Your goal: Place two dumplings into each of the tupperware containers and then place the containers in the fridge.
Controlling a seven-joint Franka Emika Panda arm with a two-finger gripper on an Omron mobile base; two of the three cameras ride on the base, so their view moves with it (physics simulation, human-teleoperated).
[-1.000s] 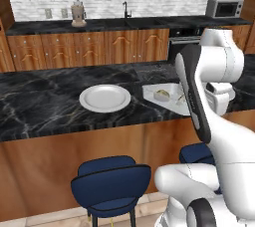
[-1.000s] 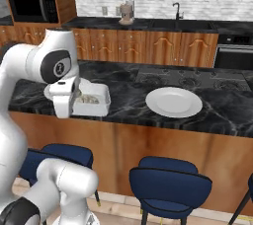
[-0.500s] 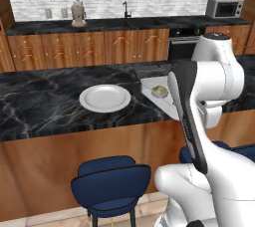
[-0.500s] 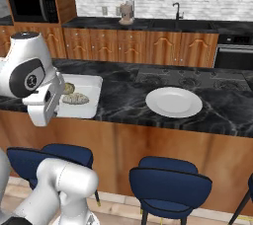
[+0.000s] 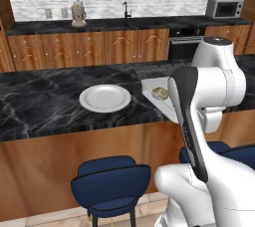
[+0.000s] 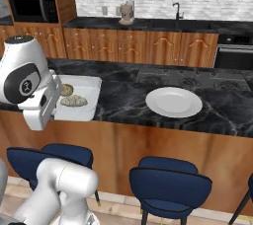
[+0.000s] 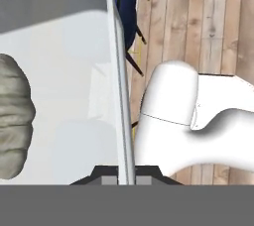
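Note:
The whitish tupperware container [image 6: 85,98] hangs partly past the front edge of the black counter [image 6: 123,100]. Two beige-tan dumplings [image 6: 73,100] lie inside it, one behind the other. My gripper [image 6: 53,106] is shut on the container's front rim. In the hand view that rim wall [image 7: 118,96] runs straight up from between the fingertips of the gripper [image 7: 126,178], and one dumpling [image 7: 12,121] lies at the left on the container floor. From the left base view the container [image 5: 155,87] and a dumpling [image 5: 160,92] peek out behind my arm. The grey container and the fridge are out of view.
A round white plate [image 6: 174,101] lies on the counter to the right of the container, also seen as the plate [image 5: 105,97]. Blue stools [image 6: 170,184] stand below the counter's front. The back wall holds a microwave [image 5: 225,7], a black oven [image 5: 185,47] and a sink.
My hand has drawn the whitish container leftward in the right base view and out over the counter's front edge, dumplings still inside. The plate and the cameras stayed put.

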